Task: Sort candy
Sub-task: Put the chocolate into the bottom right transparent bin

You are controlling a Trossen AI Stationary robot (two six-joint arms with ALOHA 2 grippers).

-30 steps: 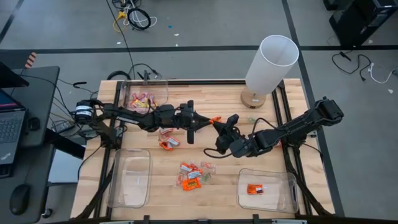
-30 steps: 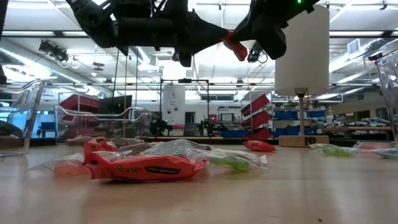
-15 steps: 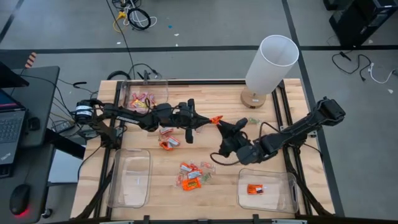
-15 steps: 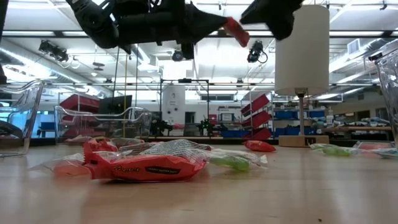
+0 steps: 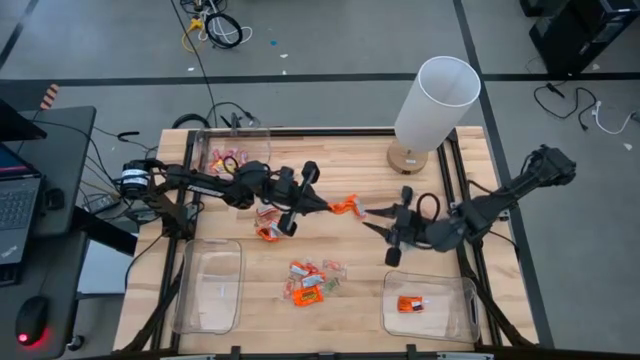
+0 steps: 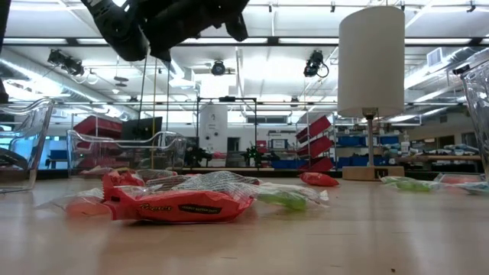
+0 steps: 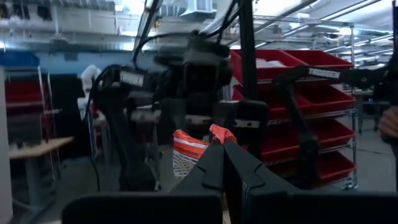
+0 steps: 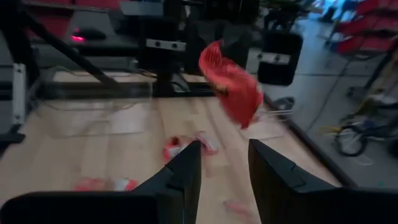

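Workshop: red parts-bin shelving [image 7: 292, 99]

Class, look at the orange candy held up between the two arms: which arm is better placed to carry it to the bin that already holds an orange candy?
Probably the right. Its open tool faces the orange candy, and that bin lies beside it; the left tool holds the candy but sits farther away.

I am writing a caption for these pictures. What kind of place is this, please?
Probably a robotics lab or workshop. Behind the wooden table stand shelves of red storage bins, cables lie on the grey floor, and a laptop sits on a side desk.
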